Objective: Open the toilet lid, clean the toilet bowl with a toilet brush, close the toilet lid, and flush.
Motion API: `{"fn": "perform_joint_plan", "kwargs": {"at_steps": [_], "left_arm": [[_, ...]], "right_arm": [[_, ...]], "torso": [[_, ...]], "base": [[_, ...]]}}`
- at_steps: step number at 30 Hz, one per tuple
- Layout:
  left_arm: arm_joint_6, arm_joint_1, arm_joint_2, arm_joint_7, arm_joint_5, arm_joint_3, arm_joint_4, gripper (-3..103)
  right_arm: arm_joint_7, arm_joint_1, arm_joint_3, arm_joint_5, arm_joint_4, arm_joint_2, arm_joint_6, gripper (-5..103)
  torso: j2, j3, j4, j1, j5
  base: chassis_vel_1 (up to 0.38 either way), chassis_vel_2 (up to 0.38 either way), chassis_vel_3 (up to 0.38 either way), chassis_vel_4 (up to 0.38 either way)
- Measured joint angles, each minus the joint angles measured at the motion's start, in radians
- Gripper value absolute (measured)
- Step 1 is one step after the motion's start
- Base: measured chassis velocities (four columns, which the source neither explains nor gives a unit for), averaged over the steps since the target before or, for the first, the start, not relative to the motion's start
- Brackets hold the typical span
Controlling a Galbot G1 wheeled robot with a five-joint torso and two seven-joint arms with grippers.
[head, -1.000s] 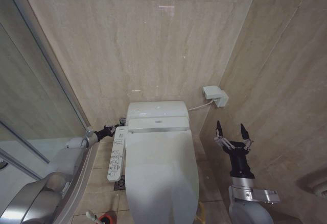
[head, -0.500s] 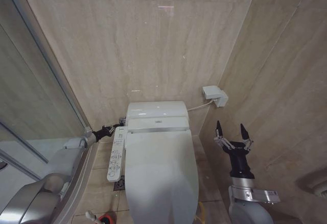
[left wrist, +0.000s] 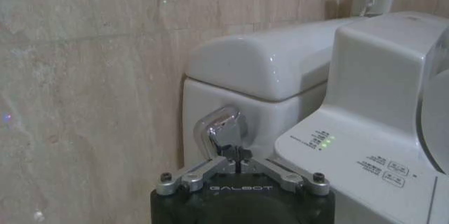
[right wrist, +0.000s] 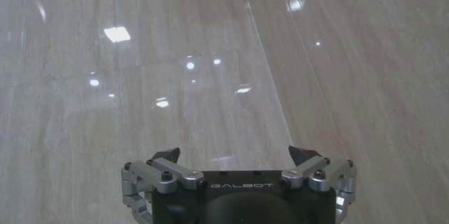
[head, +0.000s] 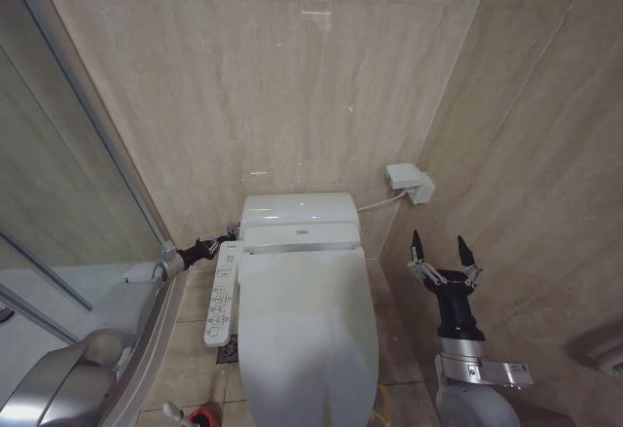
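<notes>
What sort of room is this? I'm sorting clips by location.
A bathroom: a toilet with its lid shut, a chrome flush lever at the left gripper, tiled walls.

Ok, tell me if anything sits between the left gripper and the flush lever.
Nothing visible does. The left gripper is right at the chrome flush lever on the side of the tank, fingers closed at its lower end. The toilet lid is down.

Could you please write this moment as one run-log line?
toilet lid: closed | left gripper: shut, at chrome flush lever on tank side | right gripper: open, raised beside toilet, idle | toilet brush: on floor
</notes>
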Motion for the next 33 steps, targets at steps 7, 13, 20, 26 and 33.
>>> {"fn": "perform_joint_plan", "kwargs": {"at_steps": [7, 13, 20, 26, 33], "left_arm": [[0.0, -0.003, 0.001, 0.001, 0.0, 0.001, 0.001, 0], [0.0, -0.007, 0.001, 0.002, 0.0, 0.001, 0.004, 0], [0.0, -0.007, 0.0, 0.002, 0.0, 0.001, 0.004, 0], [0.001, -0.007, 0.0, 0.002, 0.0, 0.001, 0.004, 0], [0.001, -0.007, 0.002, 0.003, 0.001, 0.002, 0.004, 0]], "right_arm": [[-0.001, 0.0, 0.0, 0.0, -0.001, 0.003, 0.001, 100], [-0.002, 0.0, -0.001, 0.0, -0.002, 0.008, 0.001, 100], [-0.003, -0.001, -0.001, -0.001, -0.001, 0.01, 0.001, 100], [-0.004, -0.004, 0.0, -0.002, 0.001, 0.011, 0.002, 100], [-0.004, -0.005, 0.0, -0.003, 0.001, 0.011, 0.002, 100]], "torso": [[0.0, 0.0, 0.0, 0.0, -0.0001], [0.0, 0.0, -0.0001, 0.0, 0.0], [0.0, 0.0, -0.0001, 0.0, 0.0], [0.0, 0.0, -0.0003, 0.0, 0.0], [0.0, 0.0, -0.0004, 0.0, -0.0001]], "base": [[0.0, 0.0, 0.0, 0.0], [0.0, 0.0, 0.0, 0.0], [0.0, 0.0, 0.0, 0.0], [0.0, 0.0, 0.0, 0.0], [0.0, 0.0, 0.0, 0.0]]}}
